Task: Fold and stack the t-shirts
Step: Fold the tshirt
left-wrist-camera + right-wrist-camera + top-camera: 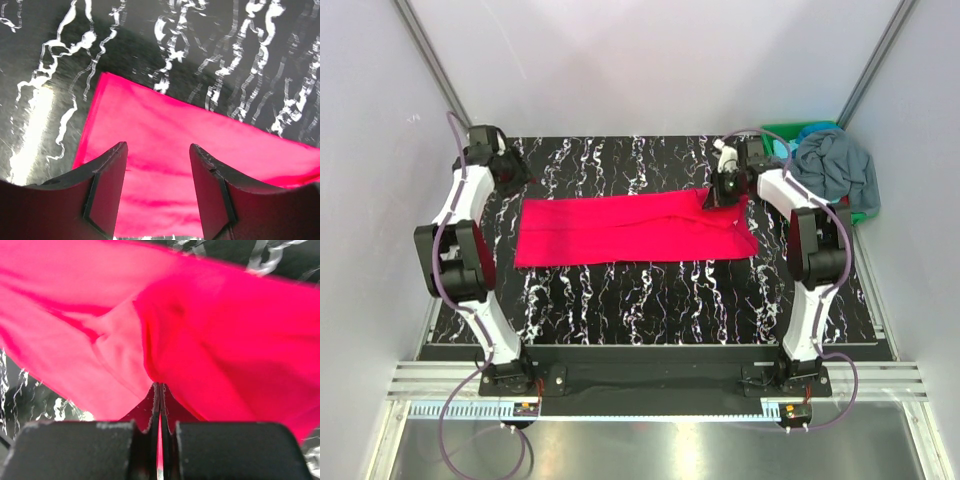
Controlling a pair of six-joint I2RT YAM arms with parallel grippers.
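- The left arm folds back toward the far left corner, and the left gripper points down with its jaws spread wide.
- The right arm reaches inward, and the right gripper is pinched tight on a fold of the magenta t-shirt.

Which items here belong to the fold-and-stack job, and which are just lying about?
Job: magenta t-shirt, flat on the marbled table, right pincer shut on its edge, left pincer open near its other end; grey-blue t-shirt, heaped on the green bin; teal cloth beside it, likely a third shirt.
Lying about: green bin, marbled table.
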